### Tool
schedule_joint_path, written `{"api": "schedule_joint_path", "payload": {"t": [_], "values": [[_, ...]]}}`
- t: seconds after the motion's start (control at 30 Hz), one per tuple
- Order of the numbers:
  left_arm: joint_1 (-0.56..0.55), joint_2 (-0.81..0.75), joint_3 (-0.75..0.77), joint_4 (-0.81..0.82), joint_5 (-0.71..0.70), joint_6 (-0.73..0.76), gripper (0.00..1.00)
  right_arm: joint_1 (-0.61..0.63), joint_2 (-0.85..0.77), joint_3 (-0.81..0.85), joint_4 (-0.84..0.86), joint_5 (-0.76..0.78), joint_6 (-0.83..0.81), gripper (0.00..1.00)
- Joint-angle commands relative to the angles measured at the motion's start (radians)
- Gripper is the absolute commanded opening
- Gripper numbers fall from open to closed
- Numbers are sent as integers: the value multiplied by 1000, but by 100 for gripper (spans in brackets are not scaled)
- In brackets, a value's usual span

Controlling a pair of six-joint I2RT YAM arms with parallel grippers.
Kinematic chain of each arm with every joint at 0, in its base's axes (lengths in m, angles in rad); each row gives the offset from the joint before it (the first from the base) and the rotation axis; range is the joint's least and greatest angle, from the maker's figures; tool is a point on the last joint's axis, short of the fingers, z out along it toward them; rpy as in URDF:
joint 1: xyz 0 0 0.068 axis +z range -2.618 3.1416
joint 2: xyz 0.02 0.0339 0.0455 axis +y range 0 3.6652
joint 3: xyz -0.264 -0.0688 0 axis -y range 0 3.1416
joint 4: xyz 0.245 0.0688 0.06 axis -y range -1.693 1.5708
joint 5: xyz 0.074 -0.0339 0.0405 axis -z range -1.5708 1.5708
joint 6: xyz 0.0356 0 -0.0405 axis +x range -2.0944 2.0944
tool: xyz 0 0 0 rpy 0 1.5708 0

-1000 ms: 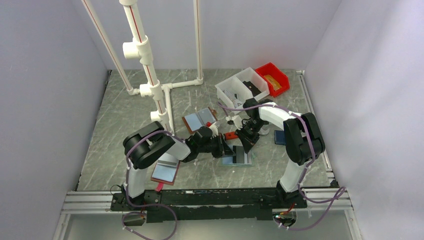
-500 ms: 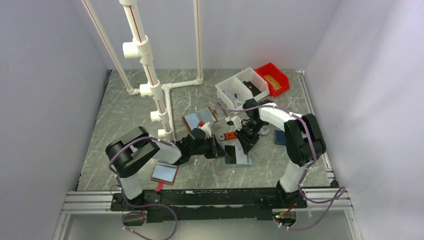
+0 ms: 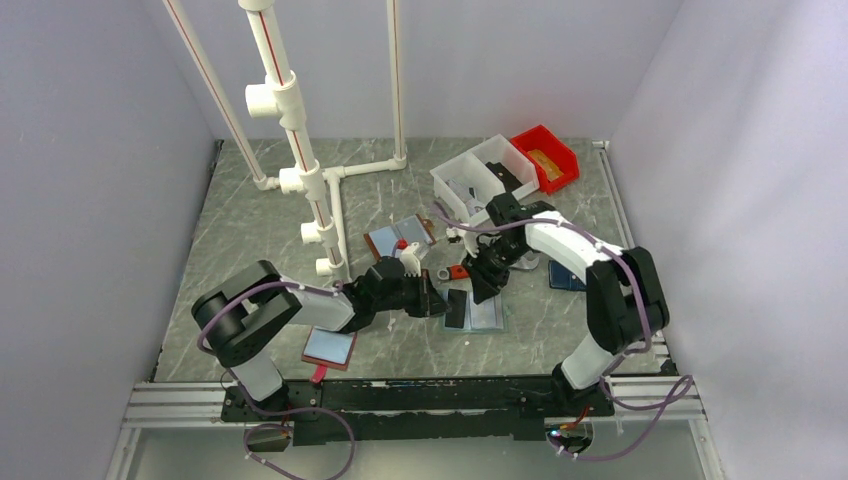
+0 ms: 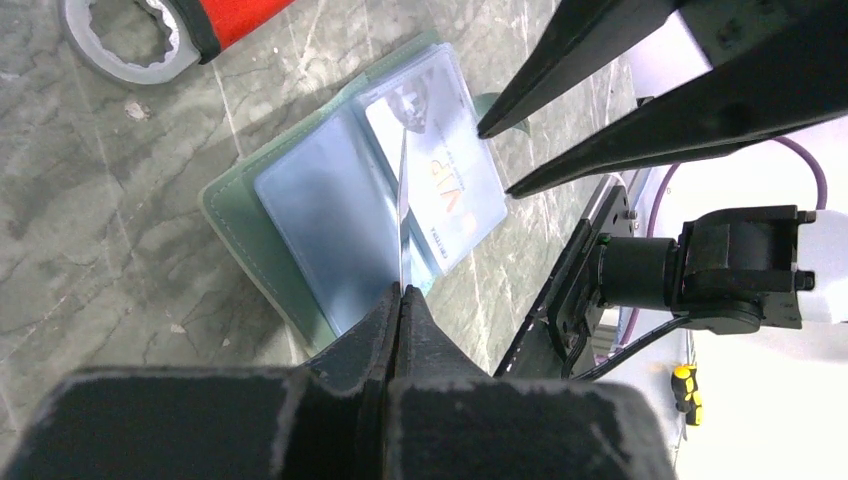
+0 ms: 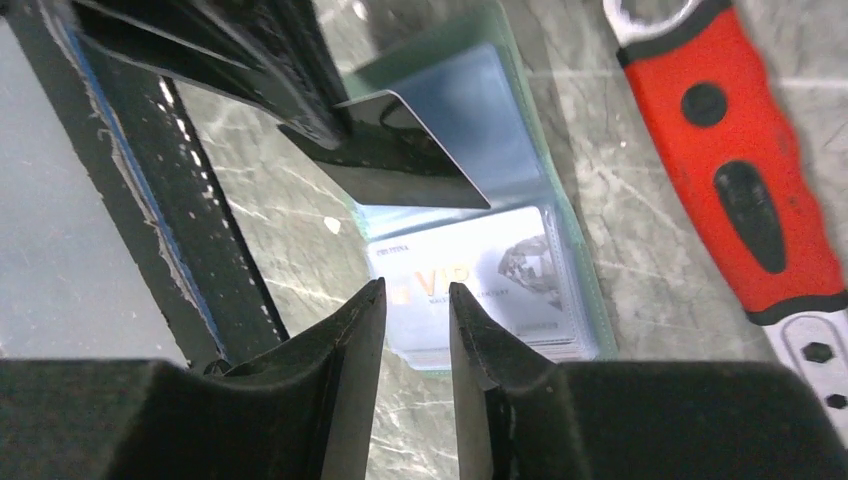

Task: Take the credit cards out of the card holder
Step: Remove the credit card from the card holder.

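One dark card (image 5: 400, 170) is pinched in the left tool (image 4: 398, 298); a pale card (image 5: 470, 290) is seen in the card holder (image 4: 225, 195) under the half-parted right tool (image 5: 417, 295).

red-handled wrench (image 5: 735, 180) flat on table (image 3: 250, 260); white bin (image 3: 462, 160) beside red bin (image 3: 563, 176); white pipe frame (image 3: 300, 150) upright

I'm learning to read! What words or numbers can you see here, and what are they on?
"VIP": on the pale card in a clear pocket of the card holder.
Small print around it on that card: too small to read.
On the dark card pinched by the left end effector: nothing readable.
On the red-handled wrench: nothing readable.
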Motion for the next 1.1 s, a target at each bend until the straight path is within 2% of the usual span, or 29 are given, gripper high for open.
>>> {"api": "schedule_joint_path", "payload": {"t": [0.0, 0.2, 0.4, 0.53, 0.8, 1.07], "values": [[-2, -53, -15, 60, 22, 69, 0, -7, -109, -2, 38, -127, -59, 35], [-3, -115, -26, 92, 62, 124, 0, -36, -165, -7, 45, -215, -89, 49], [-3, -162, -15, 56, 137, 201, 0, -56, -170, 11, -12, -284, -166, 54], [-4, -181, -11, 28, 174, 232, 0, -57, -205, 0, -23, -304, -234, 61], [-5, -191, 34, -40, 224, 275, 0, -33, -219, -36, -79, -394, -379, 58], [-9, -199, 46, -41, 233, 275, 0, 11, -184, -29, -83, -399, -368, 49]]}}
